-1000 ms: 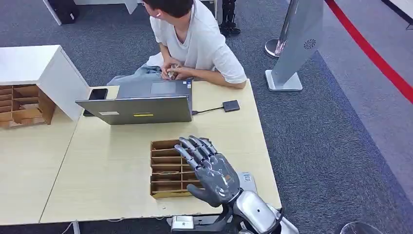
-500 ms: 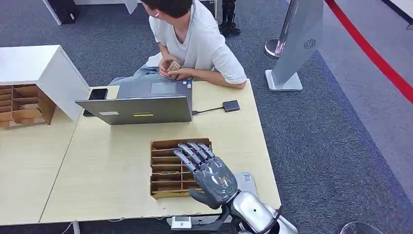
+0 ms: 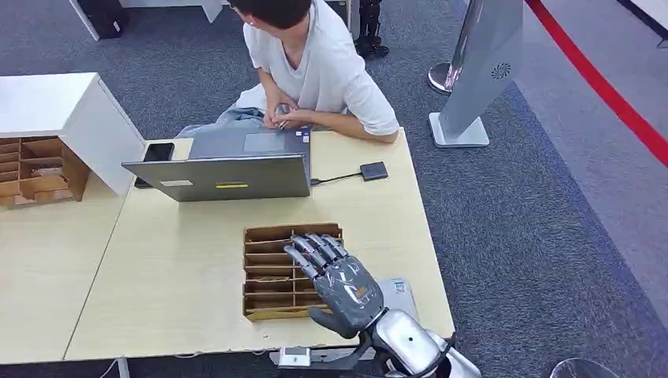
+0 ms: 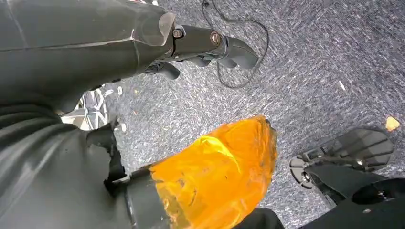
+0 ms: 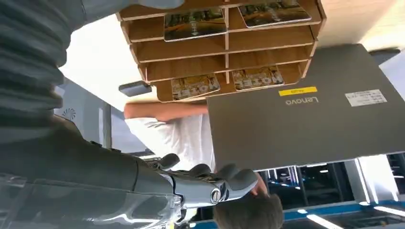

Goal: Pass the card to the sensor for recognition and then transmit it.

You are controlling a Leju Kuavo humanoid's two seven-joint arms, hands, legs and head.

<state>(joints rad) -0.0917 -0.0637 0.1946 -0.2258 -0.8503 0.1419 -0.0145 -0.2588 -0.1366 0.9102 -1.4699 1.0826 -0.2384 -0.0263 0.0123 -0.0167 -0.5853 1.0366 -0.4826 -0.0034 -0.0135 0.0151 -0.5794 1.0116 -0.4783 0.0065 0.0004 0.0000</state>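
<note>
Right hand (image 3: 340,282) empty, fingers apart, above wooden rack (image 3: 268,272), cards (image 5: 195,22) lying in compartments

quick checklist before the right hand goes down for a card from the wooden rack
1. Right hand holds nothing, fingers spread: ok.
2. Right hand is over the wooden rack: ok.
3. Cards lie in the rack's slots: ok.
4. Which card the fingers line up with: cannot tell.
5. Laptop and the person stand apart from the rack: ok.
6. Left hand hangs over the carpet, away from the table; open or shut: cannot tell.
</note>
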